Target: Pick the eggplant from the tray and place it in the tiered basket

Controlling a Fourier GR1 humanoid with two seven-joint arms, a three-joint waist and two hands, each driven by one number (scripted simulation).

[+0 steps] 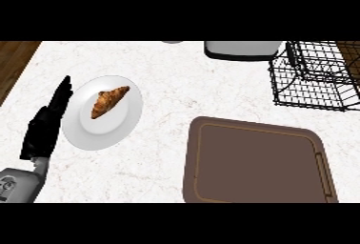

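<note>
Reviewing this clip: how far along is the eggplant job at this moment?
No eggplant shows anywhere. The brown tray is bare, so the pick may be done, but I cannot confirm it sits in the wire tiered basket. Nothing is in hand: the left hand rests open beside the croissant plate; the right hand is out of view. Placement stays unverified.

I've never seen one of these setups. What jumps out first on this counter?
Most eye-catching is the croissant on a white plate at the left, with the robot's black left hand resting open beside it. A big brown tray fills the lower right, and no eggplant shows on it. A black wire tiered basket stands at the upper right corner.
</note>
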